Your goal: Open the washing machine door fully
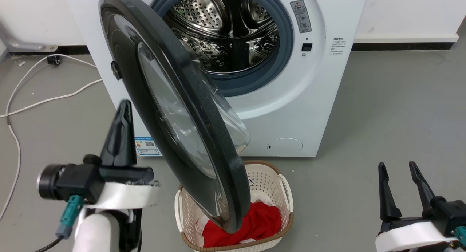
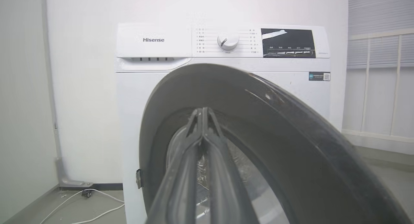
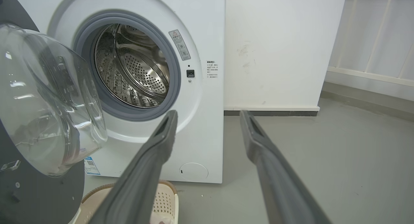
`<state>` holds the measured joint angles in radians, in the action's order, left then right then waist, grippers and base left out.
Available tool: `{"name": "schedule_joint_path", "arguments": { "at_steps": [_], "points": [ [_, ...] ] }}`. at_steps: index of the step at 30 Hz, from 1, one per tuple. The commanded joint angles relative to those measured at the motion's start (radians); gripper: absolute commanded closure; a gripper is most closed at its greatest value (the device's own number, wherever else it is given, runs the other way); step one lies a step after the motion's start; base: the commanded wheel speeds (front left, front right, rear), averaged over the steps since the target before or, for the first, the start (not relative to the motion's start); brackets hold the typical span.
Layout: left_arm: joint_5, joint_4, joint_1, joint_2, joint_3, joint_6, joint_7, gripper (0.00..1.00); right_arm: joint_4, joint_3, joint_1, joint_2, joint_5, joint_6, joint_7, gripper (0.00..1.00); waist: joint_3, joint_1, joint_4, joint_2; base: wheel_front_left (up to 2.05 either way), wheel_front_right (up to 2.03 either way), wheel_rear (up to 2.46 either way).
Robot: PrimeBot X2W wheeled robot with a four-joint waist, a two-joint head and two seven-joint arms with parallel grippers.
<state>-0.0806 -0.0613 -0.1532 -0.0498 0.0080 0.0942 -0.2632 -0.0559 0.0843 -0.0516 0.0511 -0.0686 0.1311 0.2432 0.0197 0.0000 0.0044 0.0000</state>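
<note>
Pressed together and empty, the jaws of the left gripper [image 1: 125,107] point up along the glossy outer face of the door [image 1: 189,99], just beside it. Neither the head view nor the left wrist view shows whether the tips touch the glass. The right gripper [image 1: 397,165] hangs well apart at the lower right, jaws spread and holding nothing, aimed at the front of the washing machine [image 1: 291,110]. The door stands about half open, hinged on the machine's left side. Its free edge reaches out over a basket [image 1: 287,186] holding a red cloth [image 1: 262,223], and the steel drum [image 1: 225,26] is exposed behind it.

Fully open looks some way off, because the door must travel further left, toward the side where the left gripper sits. A clean finish probably calls for that gripper to hook the free rim and draw it round in an arc about the hinge. Otherwise it could clear the path so that a push can come from the inner side. Slow travel matters, since the glossy rim likely gives closed tips little purchase and the basket sits close under the lower edge.
</note>
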Motion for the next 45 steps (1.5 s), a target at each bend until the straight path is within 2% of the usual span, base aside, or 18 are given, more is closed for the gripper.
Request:
{"name": "schedule_joint_path", "arguments": {
  "at_steps": [1, 11, 13, 17, 23, 29, 38, 45],
  "points": [
    [0.005, -0.031, -0.019, -0.001, 0.003, -0.006, -0.002, 1.0, -0.001, 0.0, 0.014, -0.002, -0.001, -0.001, 0.005, 0.0, 0.0, 0.0, 0.0, 0.0, 0.0, 0.0, 0.0],
    [0.015, -0.282, -0.103, -0.001, -0.005, -0.025, -0.002, 1.0, -0.005, -0.002, 0.015, -0.002, -0.002, -0.001, 0.005, 0.0, -0.005, 0.0, -0.011, 0.0, 0.0, 0.0, 0.0],
    [0.006, -0.357, -0.125, -0.001, -0.066, -0.018, -0.002, 1.0, -0.006, 0.002, 0.013, -0.002, -0.003, -0.001, 0.004, 0.0, -0.005, 0.0, -0.014, 0.0, 0.0, 0.0, 0.0],
    [-0.006, -0.399, -0.145, -0.001, -0.175, -0.004, -0.002, 1.0, -0.007, 0.003, 0.014, -0.002, -0.006, -0.001, 0.004, 0.0, -0.006, 0.0, -0.015, 0.0, 0.0, 0.0, 0.0],
    [-0.036, -0.365, -0.124, -0.001, -0.371, 0.02, 0.022, 1.0, -0.013, -0.002, 0.012, -0.002, -0.015, -0.001, 0.0, 0.0, 0.001, 0.0, -0.016, 0.0, 0.0, 0.0, 0.0],
    [-0.084, -0.306, -0.056, -0.021, -0.506, 0.03, 0.122, 1.0, -0.013, -0.007, 0.006, -0.002, -0.017, -0.001, -0.001, 0.0, 0.006, 0.0, -0.018, 0.0, 0.0, 0.0, 0.0],
    [-0.152, -0.224, 0.092, -0.091, -0.604, 0.033, 0.297, 1.0, -0.012, -0.008, -0.008, -0.002, -0.021, -0.001, -0.005, 0.0, 0.011, 0.0, -0.011, 0.0, 0.0, 0.0, 0.0],
    [-0.167, -0.141, 0.125, -0.102, -0.624, 0.029, 0.312, 1.0, -0.017, -0.014, -0.002, -0.002, -0.026, -0.001, -0.006, 0.0, 0.008, 0.0, -0.007, 0.0, 0.0, 0.0, 0.0]
  ]
}}
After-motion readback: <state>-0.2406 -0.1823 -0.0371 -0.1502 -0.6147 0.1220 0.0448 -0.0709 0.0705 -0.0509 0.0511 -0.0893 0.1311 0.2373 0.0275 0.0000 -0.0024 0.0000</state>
